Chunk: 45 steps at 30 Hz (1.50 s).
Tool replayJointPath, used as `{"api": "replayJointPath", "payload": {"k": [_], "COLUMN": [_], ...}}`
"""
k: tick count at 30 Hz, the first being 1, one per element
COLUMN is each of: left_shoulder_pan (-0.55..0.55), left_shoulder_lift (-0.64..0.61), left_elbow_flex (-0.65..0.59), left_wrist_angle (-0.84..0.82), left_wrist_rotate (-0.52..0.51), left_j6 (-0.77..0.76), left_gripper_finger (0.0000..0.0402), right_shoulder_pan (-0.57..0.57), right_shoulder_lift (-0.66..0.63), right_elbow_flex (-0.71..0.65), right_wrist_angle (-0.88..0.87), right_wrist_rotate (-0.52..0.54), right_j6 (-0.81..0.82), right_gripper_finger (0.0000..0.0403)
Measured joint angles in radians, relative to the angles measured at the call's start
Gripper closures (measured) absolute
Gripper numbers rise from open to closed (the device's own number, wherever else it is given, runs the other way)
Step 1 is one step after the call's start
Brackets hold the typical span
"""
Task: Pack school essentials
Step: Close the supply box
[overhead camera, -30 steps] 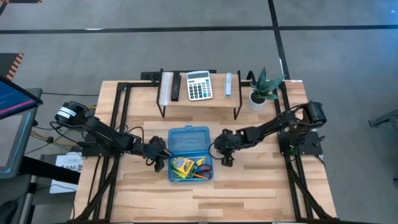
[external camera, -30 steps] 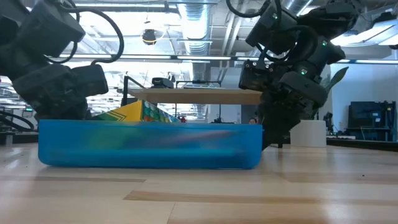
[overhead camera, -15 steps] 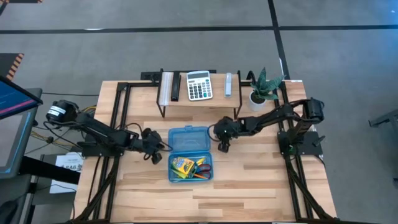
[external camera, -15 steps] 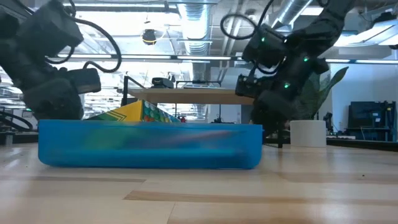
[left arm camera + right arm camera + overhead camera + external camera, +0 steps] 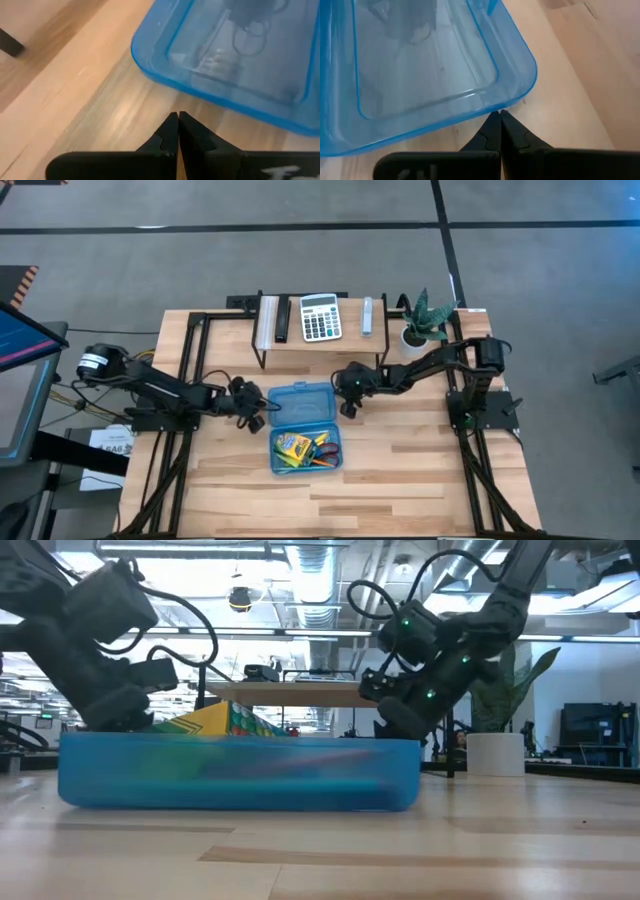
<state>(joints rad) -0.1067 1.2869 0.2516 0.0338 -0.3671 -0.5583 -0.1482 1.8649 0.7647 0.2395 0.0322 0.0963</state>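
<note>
A translucent blue plastic case (image 5: 305, 425) lies open on the table, its lid (image 5: 303, 400) on the far side and its tray on the near side. The tray holds the school essentials: a yellow-green crayon box (image 5: 293, 446) and red-handled scissors (image 5: 325, 452) among small stationery. My left gripper (image 5: 256, 410) is shut just left of the lid (image 5: 235, 55), with bare wood between its tips and the rim. My right gripper (image 5: 346, 404) is shut at the lid's right rim (image 5: 490, 111). In the low view the case wall (image 5: 240, 772) hides most of the contents. My right gripper's shut fingertips (image 5: 496, 120) slant down from the table's right, right at the lid's outer rim (image 5: 507, 106) near one rounded corner. I cannot tell whether they touch it. The lid lies flat on the table.
A raised wooden shelf (image 5: 320, 340) at the far edge carries a grey-white calculator (image 5: 320, 317), a dark slim object (image 5: 282, 320) and pale items. A potted plant (image 5: 420, 325) stands to its right. Bare wood lies in front of the case.
Both grippers have gone toward the table's far edge, from beside the tray to beside the lid, and have stayed shut. My right gripper has also come in toward the lid's right rim and sunk a little. The case has kept its place.
</note>
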Motion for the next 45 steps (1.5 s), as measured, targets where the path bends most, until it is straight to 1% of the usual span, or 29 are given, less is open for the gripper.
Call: {"api": "replayJointPath", "payload": {"k": [8,15,20,27,31,34,39,45], "left_shoulder_pan": [0.01,0.01,0.011,0.012,0.011,0.011,0.01,0.009], "left_shoulder_lift": [0.074,0.064,0.035,-0.023,-0.052,-0.06,-0.056,-0.057], "left_elbow_flex": [-0.004,-0.003,-0.004,-0.006,-0.005,-0.004,-0.001,-0.026], "left_wrist_angle": [0.133,0.141,0.128,0.124,0.127,0.081,-0.036,0.012], "left_wrist_rotate": [-0.032,-0.044,-0.061,-0.074,-0.071,-0.064,-0.065,-0.068], "left_j6": [0.067,0.068,0.088,0.096,0.11,0.097,0.007,0.006], "left_gripper_finger": [0.0401,0.0401,0.0401,0.0401,0.0401,0.0401,0.0401,0.0401], "right_shoulder_pan": [0.001,0.001,0.001,0.008,0.02,0.024,0.012,-0.009], "right_shoulder_lift": [-0.002,-0.002,-0.027,-0.116,-0.144,-0.154,-0.154,-0.137], "right_elbow_flex": [-0.003,-0.003,-0.003,-0.006,-0.005,-0.005,-0.005,-0.004], "right_wrist_angle": [0.038,0.049,0.049,0.017,0.012,-0.01,-0.091,-0.099], "right_wrist_rotate": [-0.007,-0.008,-0.008,-0.008,-0.008,-0.003,0.051,0.053], "right_j6": [0.007,0.008,0.007,0.007,0.006,0.003,0.004,0.008], "right_gripper_finger": [0.0394,0.0394,0.0395,0.0395,0.0395,0.0395,0.0395,0.0395]}}
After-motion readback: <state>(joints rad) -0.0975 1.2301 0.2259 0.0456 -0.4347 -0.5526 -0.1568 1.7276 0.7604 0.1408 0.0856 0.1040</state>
